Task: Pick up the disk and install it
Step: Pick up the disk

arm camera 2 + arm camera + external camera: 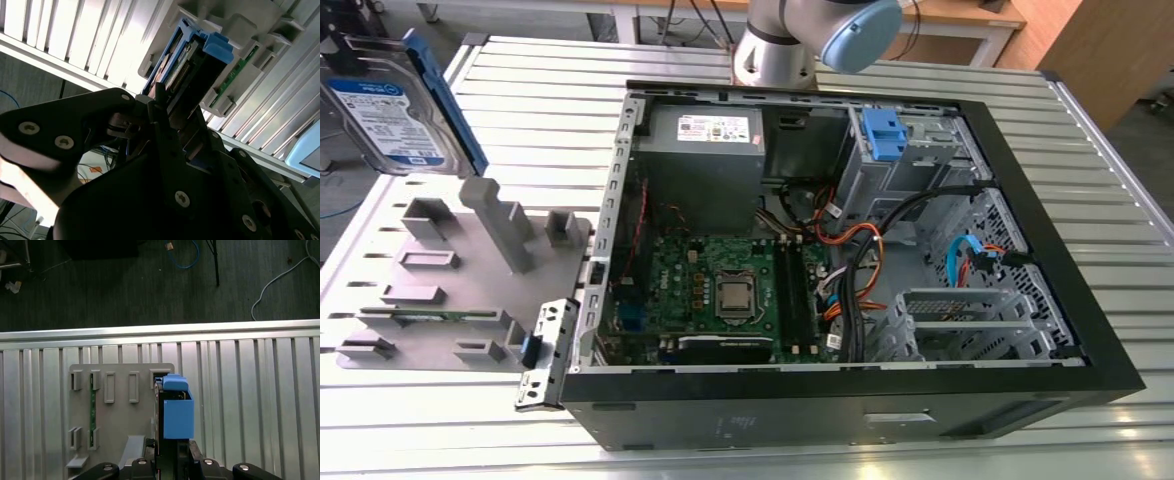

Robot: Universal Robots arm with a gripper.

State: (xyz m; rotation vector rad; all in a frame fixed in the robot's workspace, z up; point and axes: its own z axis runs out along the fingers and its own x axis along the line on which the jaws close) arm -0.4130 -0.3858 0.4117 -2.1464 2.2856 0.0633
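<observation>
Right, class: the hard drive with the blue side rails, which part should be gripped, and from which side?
Clamp the disk across its two broad flat faces at one short end, coming in end-on, as the pincer holds it. The faces are flat and parallel, and that likely leaves the blue rails free.
</observation>
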